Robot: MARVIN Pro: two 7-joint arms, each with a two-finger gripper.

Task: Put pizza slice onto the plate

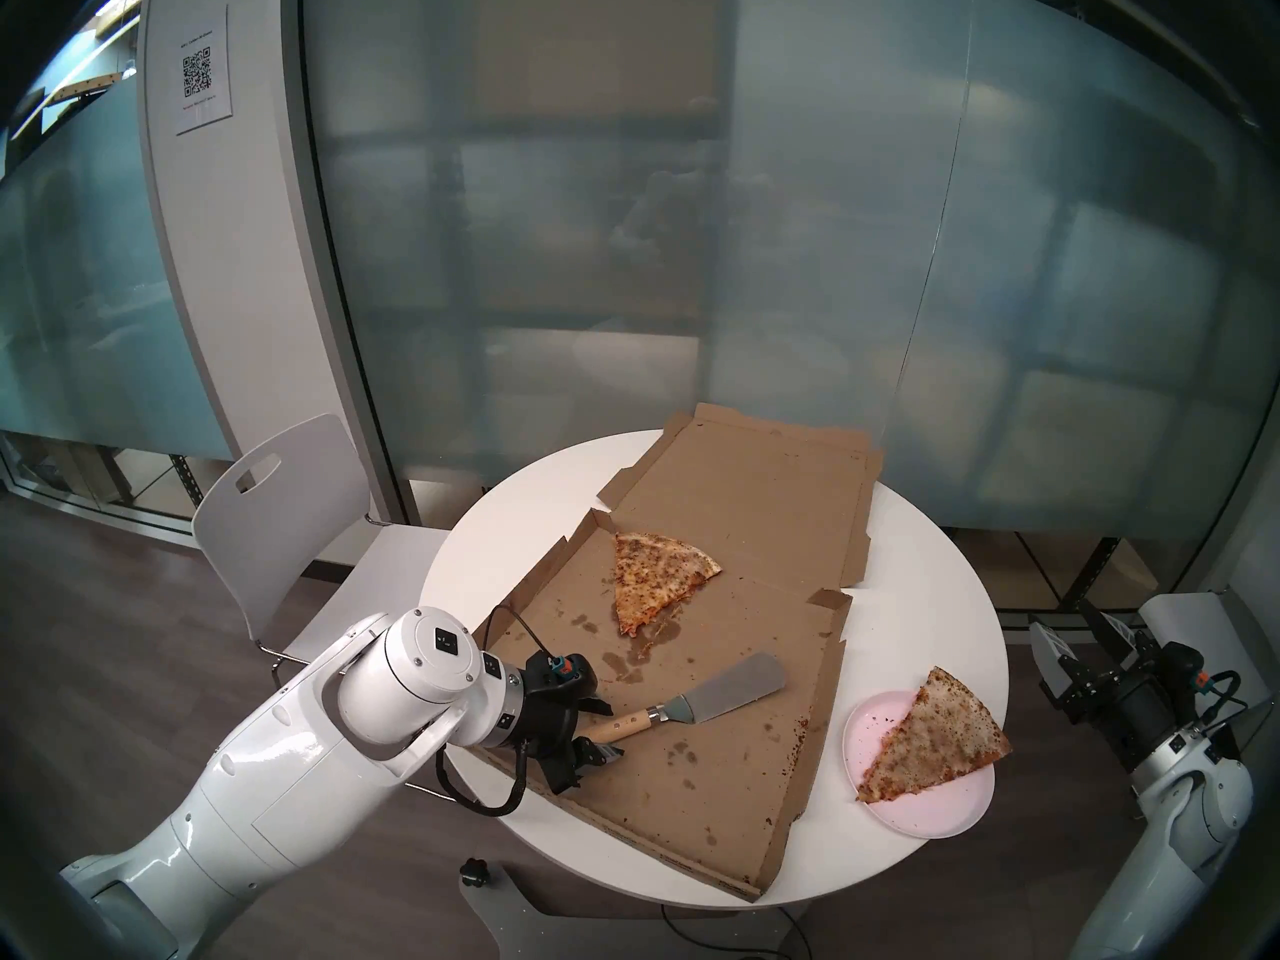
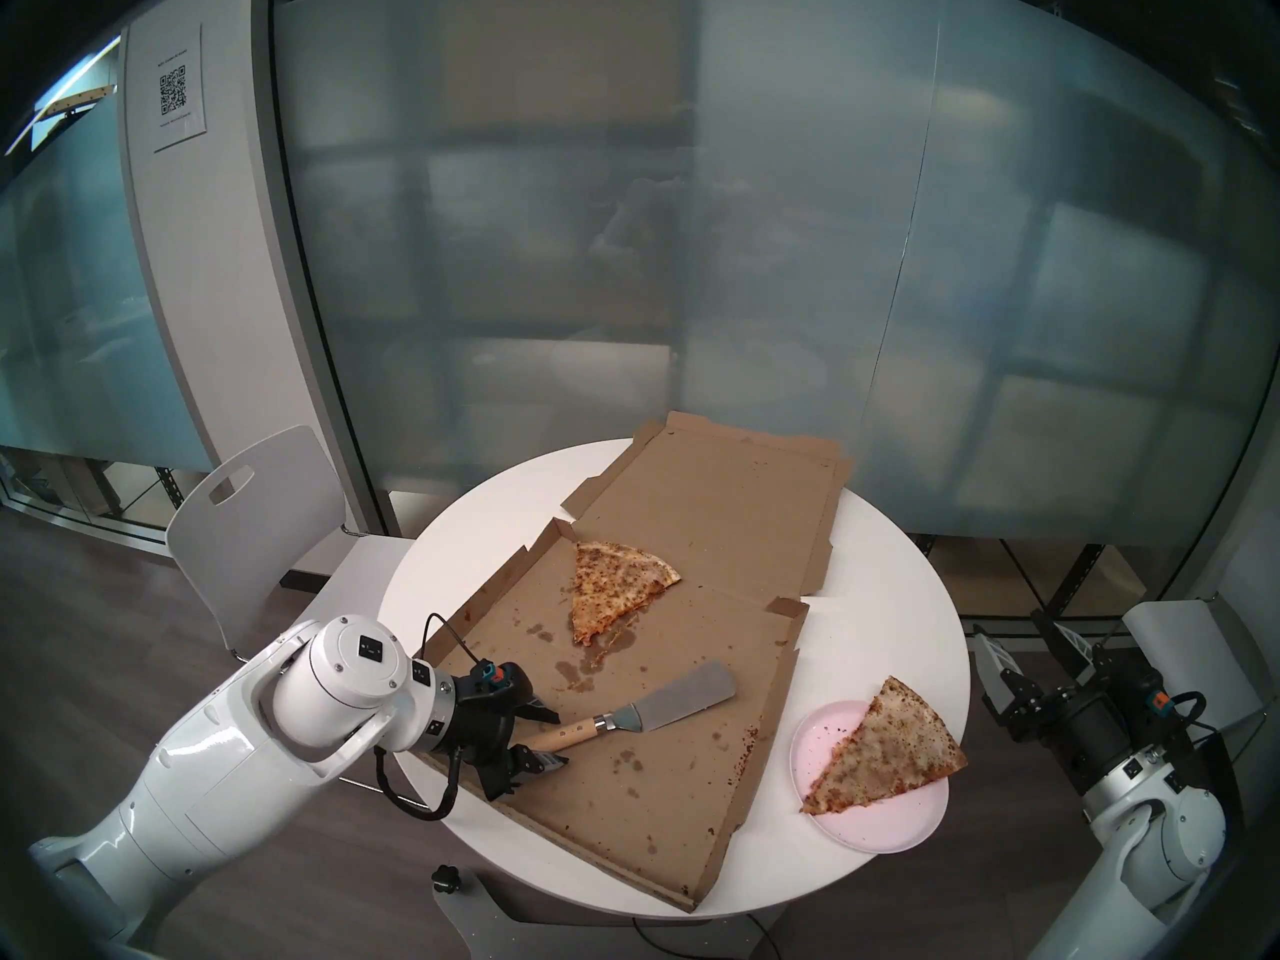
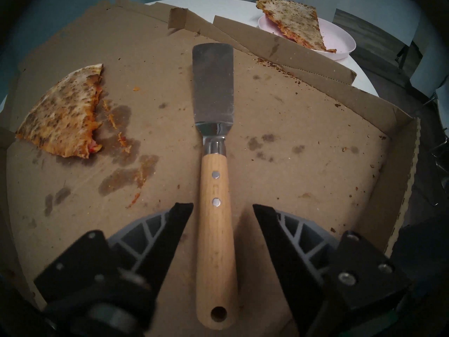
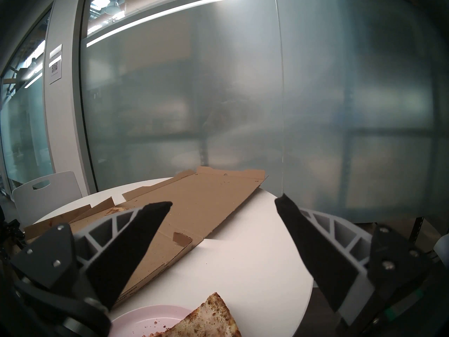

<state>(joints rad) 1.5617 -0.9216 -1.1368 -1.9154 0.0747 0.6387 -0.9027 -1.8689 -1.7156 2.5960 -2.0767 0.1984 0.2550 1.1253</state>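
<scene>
The pizza slice (image 1: pixel 931 737), wide and pale with brown speckles, lies on the pink plate (image 1: pixel 873 730), its crust edge hanging past the plate's far rim and its tip reaching toward the plate's near edge. The plate sits on the round white table (image 1: pixel 921 571), just beside the right wall of the pizza box.

The table carries the open cardboard pizza box (image 1: pixel 734 751), lid folded flat behind it, the base stained with grease. A white chair (image 1: pixel 277 515) stands at the table's left.

In the box's far part lies a smaller, darker slice (image 1: pixel 654 577) with a ragged tip. Nearer, a spatula (image 1: pixel 720 695) with a steel blade and wooden handle rests flat on the cardboard.

The left gripper (image 3: pixel 222 208) hangs over the handle's end with its jaws parted; in the wrist view both fingers (image 3: pixel 170 232) stand clear of the wood on either side, gripping nothing. The right gripper (image 4: pixel 223 202), off the table's right side, points level with its jaws spread wide and empty.
</scene>
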